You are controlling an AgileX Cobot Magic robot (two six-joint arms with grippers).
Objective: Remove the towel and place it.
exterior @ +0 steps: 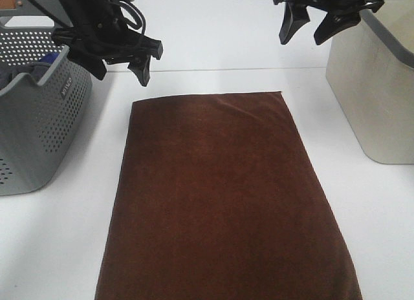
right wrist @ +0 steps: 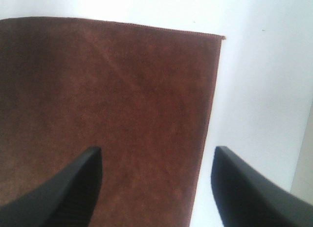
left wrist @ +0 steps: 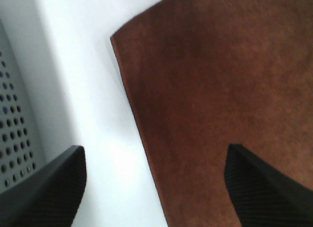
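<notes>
The towel (exterior: 220,196) lay spread flat on the table (exterior: 388,216), between the grey basket (exterior: 39,132) and the beige bin (exterior: 372,86). The task looked almost done; probably only the pulling back of the arms was left. The left end effector (exterior: 123,72) and the right end effector (exterior: 304,36) hung wide open above its far corners, holding nothing. Nothing stood in their way.

White table (exterior: 58,248) under flat brown towel (exterior: 220,196), grey basket (exterior: 39,132), beige bin (exterior: 375,86)
</notes>
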